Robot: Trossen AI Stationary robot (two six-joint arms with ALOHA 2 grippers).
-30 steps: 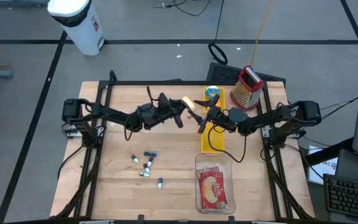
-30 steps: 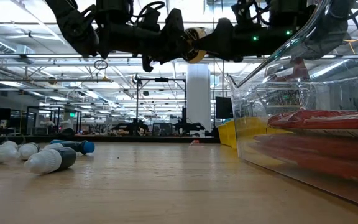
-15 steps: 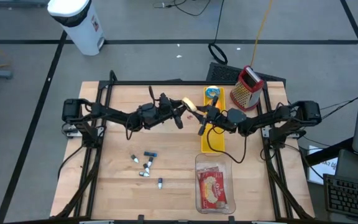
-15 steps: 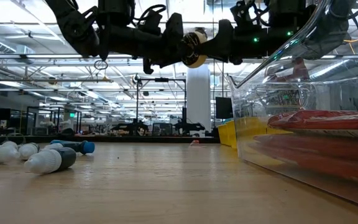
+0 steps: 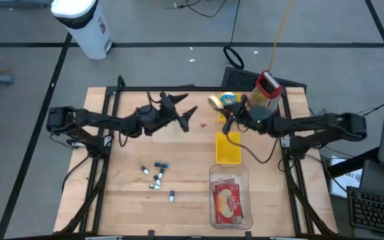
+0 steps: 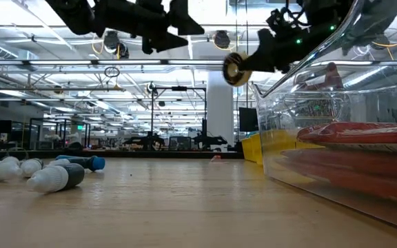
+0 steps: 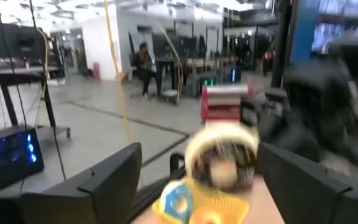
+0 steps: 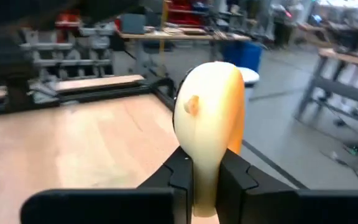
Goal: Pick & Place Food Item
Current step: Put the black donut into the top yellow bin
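Note:
A pale yellow food item (image 5: 213,102) with a browner end face (image 6: 236,69) hangs high over the table's far middle, and my right gripper (image 5: 224,111) is shut on it. My left gripper (image 5: 188,108) stands open a little to the left of it, at about the same height, with nothing between its fingers. In the left wrist view the food item (image 7: 222,152) shows ahead between the spread fingers, apart from them. My right gripper pinches one end of the food item (image 8: 205,163) between its two fingers. The fingers lie about level and come from the table's right. The rest of the item sticks out past the fingertips, lifted clear of the table.
A yellow tray (image 5: 228,148) lies below the grippers. A clear box (image 5: 229,200) with a red packet stands near the front. A red-topped grater (image 5: 267,93) and a yellow bowl (image 5: 227,99) stand at the far edge. Several small bottles (image 5: 155,177) lie front left.
My right gripper has shut on the food item. My left gripper has opened, let go of it, and drawn back toward the table's left while rising. My right gripper has moved toward the far edge.

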